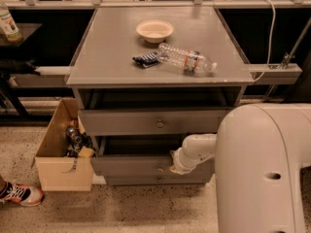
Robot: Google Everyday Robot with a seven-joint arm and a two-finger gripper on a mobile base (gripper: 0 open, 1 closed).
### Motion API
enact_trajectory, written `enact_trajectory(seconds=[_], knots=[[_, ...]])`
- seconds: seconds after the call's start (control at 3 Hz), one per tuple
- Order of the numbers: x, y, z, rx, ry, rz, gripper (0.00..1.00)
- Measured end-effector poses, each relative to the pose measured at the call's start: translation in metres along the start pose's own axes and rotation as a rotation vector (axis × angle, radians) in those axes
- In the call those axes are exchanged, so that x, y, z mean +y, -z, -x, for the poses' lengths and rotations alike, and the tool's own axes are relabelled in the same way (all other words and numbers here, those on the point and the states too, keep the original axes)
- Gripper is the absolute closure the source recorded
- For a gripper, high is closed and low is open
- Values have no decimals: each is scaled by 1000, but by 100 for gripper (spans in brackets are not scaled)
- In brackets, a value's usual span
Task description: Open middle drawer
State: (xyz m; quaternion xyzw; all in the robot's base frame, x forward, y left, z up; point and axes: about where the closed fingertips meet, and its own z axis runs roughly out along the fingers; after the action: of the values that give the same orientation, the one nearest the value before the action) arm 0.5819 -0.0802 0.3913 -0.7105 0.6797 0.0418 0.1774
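The grey cabinet point(97, 72) has three drawers stacked under its top. The middle drawer point(131, 165) is a wide low grey front with a small round metal knob point(160, 168) at its centre. It stands a little out from the cabinet, with a dark gap above it. My gripper point(176, 167) is at the end of the white forearm, against the middle drawer's front just right of the knob. The top drawer point(121, 123) also stands out slightly. The bottom drawer point(136, 180) is a thin strip below.
On the cabinet top lie a cream bowl point(154, 30), a clear plastic bottle point(187, 59) and a dark packet point(146, 59). A cardboard box point(60, 171) of items stands at the left on the floor. A sneakered foot point(17, 193) is at bottom left. My white arm housing point(262, 169) fills the right.
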Motion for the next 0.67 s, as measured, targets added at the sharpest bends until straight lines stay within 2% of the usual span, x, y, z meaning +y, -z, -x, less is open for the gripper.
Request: enact_trajectory(seconds=[0.33,0.67], knots=[[-2,7,2,0,0,0,100],[-2,10,3,0,0,0,100]])
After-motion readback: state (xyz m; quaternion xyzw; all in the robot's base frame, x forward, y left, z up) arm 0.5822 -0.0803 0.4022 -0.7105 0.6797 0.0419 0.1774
